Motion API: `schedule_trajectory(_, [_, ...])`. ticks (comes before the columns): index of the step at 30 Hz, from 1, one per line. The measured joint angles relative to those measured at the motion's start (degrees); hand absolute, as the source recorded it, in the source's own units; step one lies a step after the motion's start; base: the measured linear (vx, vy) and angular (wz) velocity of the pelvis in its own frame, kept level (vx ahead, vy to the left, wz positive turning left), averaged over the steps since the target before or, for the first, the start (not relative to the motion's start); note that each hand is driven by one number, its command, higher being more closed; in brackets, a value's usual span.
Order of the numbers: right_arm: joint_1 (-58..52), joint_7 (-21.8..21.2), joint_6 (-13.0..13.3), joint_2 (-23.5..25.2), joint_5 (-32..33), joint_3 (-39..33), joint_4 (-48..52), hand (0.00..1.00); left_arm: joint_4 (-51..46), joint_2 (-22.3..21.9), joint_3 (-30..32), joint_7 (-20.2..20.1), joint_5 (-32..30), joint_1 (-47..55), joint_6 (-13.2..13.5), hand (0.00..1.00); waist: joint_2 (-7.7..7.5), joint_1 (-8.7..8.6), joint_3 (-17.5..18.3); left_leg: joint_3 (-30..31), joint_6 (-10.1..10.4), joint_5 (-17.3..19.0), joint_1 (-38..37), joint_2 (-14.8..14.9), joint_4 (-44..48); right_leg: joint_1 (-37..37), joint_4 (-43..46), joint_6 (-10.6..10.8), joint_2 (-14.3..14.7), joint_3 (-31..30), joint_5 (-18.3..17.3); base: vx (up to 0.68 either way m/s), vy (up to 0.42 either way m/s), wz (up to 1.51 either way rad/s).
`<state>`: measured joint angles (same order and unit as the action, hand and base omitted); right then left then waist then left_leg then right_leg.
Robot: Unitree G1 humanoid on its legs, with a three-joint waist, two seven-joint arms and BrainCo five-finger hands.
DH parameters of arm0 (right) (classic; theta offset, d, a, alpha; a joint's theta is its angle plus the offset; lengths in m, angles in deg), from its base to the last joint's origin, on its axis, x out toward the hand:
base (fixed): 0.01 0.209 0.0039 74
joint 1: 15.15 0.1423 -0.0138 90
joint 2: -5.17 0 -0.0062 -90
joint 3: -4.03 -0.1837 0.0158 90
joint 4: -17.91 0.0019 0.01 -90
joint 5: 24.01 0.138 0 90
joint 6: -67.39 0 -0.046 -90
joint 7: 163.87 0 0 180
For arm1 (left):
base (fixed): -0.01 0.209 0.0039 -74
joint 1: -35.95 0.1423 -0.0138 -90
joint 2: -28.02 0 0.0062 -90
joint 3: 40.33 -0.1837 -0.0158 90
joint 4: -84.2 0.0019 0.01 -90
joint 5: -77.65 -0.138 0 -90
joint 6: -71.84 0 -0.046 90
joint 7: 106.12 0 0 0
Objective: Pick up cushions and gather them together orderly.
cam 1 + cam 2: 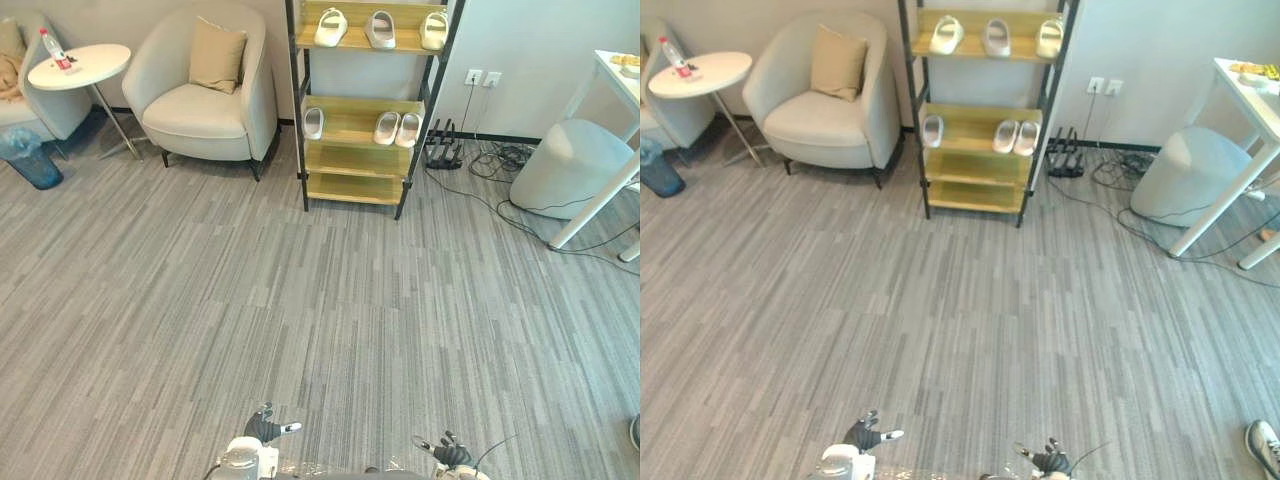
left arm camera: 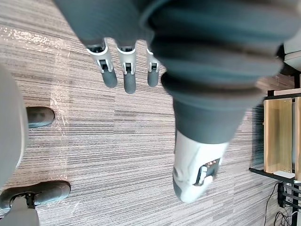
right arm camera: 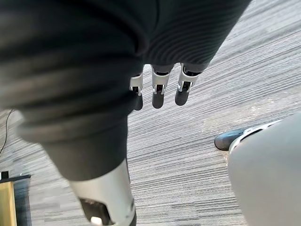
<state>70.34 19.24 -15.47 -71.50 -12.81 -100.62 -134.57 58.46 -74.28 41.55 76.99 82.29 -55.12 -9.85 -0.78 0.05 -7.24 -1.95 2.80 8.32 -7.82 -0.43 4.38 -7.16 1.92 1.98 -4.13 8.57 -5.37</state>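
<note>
Your cushion [image 1: 217, 55] sits well across the room, propped upright against the back of the pale armchair [image 1: 200, 115]. It is a square, tan, fabric-covered pillow, plump with soft corners. Expect it to be light and squashy, likely to fold if you pinch one corner. Take it by its two side edges, or scoop under its bottom edge where it meets the seat. A tan shape [image 1: 10, 62] at the far left edge may be another cushion, though it is cut off there. Both hands hang low over the grey striped carpet [image 1: 320, 300]. Your left hand [image 1: 265, 428] and right hand [image 1: 452, 456] are empty, fingers straight and apart.
</note>
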Motion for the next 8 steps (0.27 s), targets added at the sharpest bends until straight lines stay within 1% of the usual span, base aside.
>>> schedule_trajectory(3, [0.0, 0.06, -0.01, 0.05, -0.01, 0.0, 0.0, 0.0, 0.16, -0.01, -0.01, -0.01, 0.0, 0.02, 0.01, 0.0, -0.07, 0.04, -0.06, -0.01, -0.2, 0.11, -0.3, -0.68, 0.75, -1.01, -0.7, 0.32, -0.68, -0.11, 0.2, 0.02, 0.037, -0.01])
schedule_trajectory(8, [0.01, 0.05, -0.08, 0.25, -0.01, 0.06, -0.07, 0.0, 0.33, 0.01, -0.03, -0.01, 0.01, -0.06, 0.05, 0.0, -0.12, 0.14, -0.07, -0.06, -0.47, 0.28, -0.28, -0.69, 0.74, -1.03, -1.31, 0.61, -0.63, -0.55, 0.59, -0.02, -0.006, -0.02])
